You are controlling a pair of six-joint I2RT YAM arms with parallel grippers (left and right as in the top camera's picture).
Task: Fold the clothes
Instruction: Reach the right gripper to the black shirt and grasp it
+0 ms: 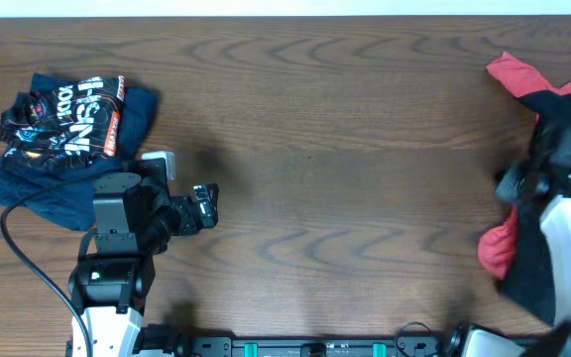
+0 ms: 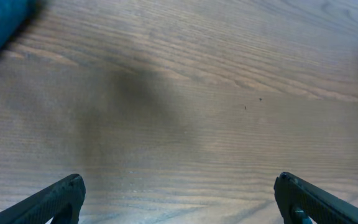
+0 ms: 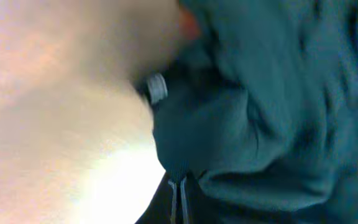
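— Well, how did the jaws of the right gripper [image 3: 179, 199] stand?

— Clenched tight. A fold of the black garment [image 3: 260, 124] ran straight down into their tips, so I took it as pinched between them. The wrist view was blurred, though, and showed only dark cloth beside pale, bright table.

— And the other pair?

— The left gripper [image 2: 179, 185] was released, its jaws spread wide over bare table [image 2: 197, 112] with nothing between them. It hung well apart from the black garment, on the opposite side of the table.

— Where did the rest of the clothes lie?

— The coral-red garment [image 1: 521, 74] showed on both the far and the near side of the black one, touching it and probably partly under it. The navy printed garment [image 1: 67, 129] lay as far from the black garment as the table allowed, in a rough bundle. I couldn't tell whether it was properly folded.

— So which step was it?

— By my reading, the start of the black garment's turn: it was gripped but not yet spread, and no fold had been made.

— What did the next move call for?

— Lifting that pinch and drawing the cloth away from the coral-red one onto open wood. The red might have come along with it. The left gripper would have needed to cross towards the black garment and take a second edge, so the cloth could be laid flat.
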